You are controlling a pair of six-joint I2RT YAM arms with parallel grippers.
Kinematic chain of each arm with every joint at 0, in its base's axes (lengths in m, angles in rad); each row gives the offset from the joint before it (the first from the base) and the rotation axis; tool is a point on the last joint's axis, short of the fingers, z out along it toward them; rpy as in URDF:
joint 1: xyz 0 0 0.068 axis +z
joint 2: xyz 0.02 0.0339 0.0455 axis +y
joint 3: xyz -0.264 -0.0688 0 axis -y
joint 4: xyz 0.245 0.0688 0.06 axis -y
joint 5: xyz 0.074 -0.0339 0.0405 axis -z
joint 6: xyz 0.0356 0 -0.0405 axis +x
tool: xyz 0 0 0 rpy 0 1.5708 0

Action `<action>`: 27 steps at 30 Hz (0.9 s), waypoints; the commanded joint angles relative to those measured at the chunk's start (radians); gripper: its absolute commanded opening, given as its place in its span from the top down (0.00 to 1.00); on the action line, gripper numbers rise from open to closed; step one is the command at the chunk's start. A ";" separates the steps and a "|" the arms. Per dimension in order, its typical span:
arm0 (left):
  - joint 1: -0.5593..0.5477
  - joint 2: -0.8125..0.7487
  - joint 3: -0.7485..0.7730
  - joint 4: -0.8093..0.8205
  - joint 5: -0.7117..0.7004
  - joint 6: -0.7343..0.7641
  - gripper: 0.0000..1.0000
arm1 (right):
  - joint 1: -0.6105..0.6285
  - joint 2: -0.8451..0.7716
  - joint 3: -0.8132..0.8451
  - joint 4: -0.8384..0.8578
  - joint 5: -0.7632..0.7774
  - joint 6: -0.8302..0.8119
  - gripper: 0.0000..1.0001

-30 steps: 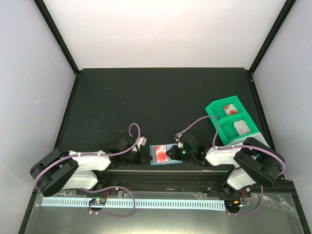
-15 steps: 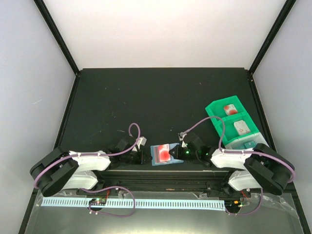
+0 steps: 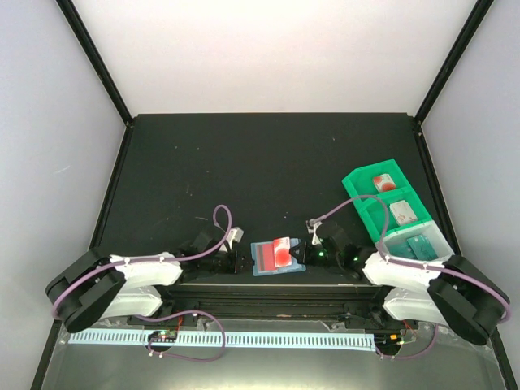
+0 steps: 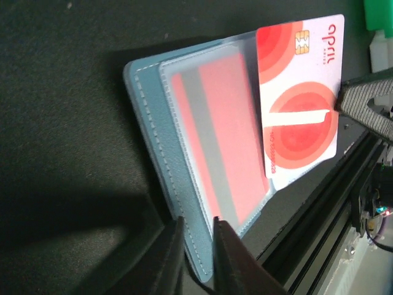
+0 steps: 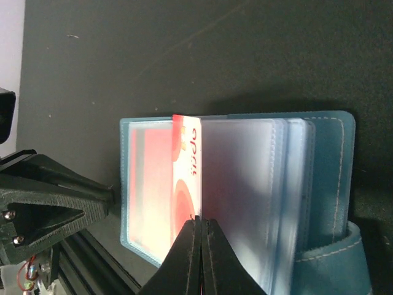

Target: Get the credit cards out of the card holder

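Top view: the small light-blue plastic bifold card holder (image 3: pixel 258 269) lies open at the near edge of the black bench (image 3: pixel 244 162). The left pincer (image 3: pixel 237 262) sits at the card holder's left side and the right pincer (image 3: pixel 304 254) at its right. A thin white-and-red credit card (image 3: pixel 280 252) sticks up out of it. Well to the card holder's right and farther back stands a green plastic compartment tray (image 3: pixel 357 183), with other credit cards (image 3: pixel 403 212) lying in its compartments.

Left wrist view: the left pincer (image 4: pixel 196 224) has its jaws narrowly apart with the card holder's (image 4: pixel 147 141) blue edge between them. I cannot tell whether they bear on it. Here the credit card (image 4: pixel 301 98) shows its printed face, mostly clear of the pocket, with a second red card (image 4: pixel 215 135) sleeved beside it.

Right wrist view: the right pincer (image 5: pixel 200 224) is pressed together on the credit card's (image 5: pixel 187 166) thin edge. Only here does the stack of clear sleeves (image 5: pixel 245 196) show, between the card and the card holder's (image 5: pixel 331 172) far cover.

If the left hold is slack, the pull would likely drag or lift the whole card holder instead of freeing the card. The narrow edge grip could also slip off
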 commanded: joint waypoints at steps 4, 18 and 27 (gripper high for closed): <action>0.001 -0.121 0.051 -0.106 -0.010 0.029 0.71 | -0.005 -0.123 -0.025 -0.069 0.017 -0.045 0.99; 0.006 -0.419 0.170 -0.288 0.056 0.184 0.42 | -0.006 -0.315 0.031 -0.216 -0.129 -0.156 0.99; 0.007 -0.510 0.266 -0.418 0.162 0.251 0.41 | -0.006 -0.436 0.032 -0.223 -0.358 -0.196 0.99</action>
